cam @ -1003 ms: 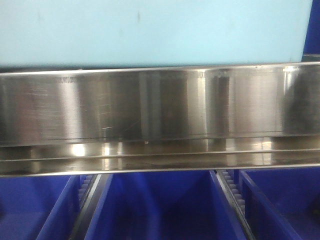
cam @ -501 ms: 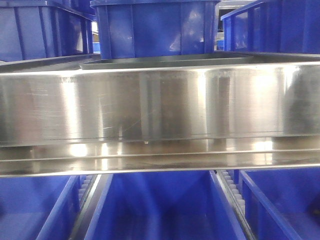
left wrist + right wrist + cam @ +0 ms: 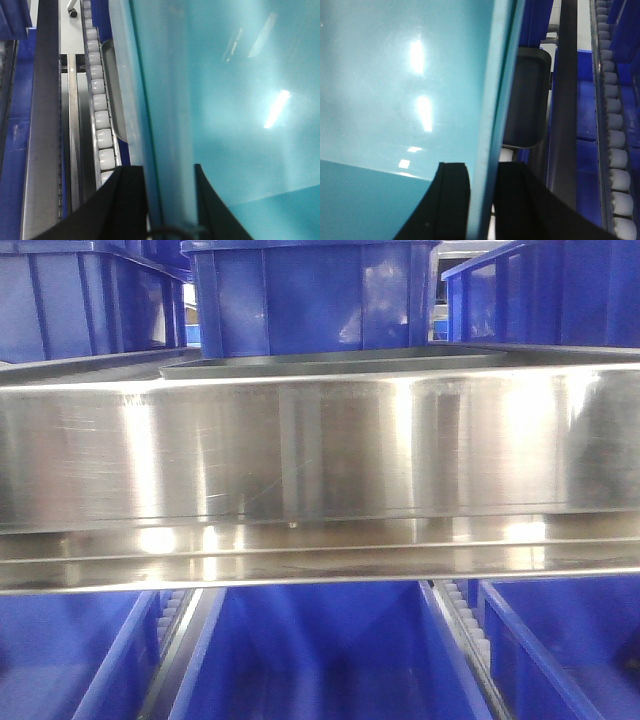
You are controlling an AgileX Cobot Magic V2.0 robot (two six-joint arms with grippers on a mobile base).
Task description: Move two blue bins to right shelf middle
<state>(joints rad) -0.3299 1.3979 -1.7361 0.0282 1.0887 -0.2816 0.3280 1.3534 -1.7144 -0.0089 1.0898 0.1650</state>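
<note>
Gripping the bin [image 3: 225, 100] on two opposite walls is how I read both wrist views. The left pincer [image 3: 164, 172] is clenched on one pale wall, with the bin's body spreading to the right of the frame. The right pincer [image 3: 482, 170] is clenched on the other wall, with the body spreading to the left. So the bin hangs between my two arms and neither is nearer. Each gripped wall runs from the bottom of its frame toward the top, straight away from the fingers, and any push into the shelf would go along that line.

Rollers [image 3: 102, 125] run just beside the left wall, parallel to it, and a second roller row sits at the right edge of the right wrist view. The front view does not show the bin at all. A steel beam [image 3: 320, 450] fills its middle band, with dark bins [image 3: 310, 295] standing above it and more below. I judge that beam to be the edge I must clear.
</note>
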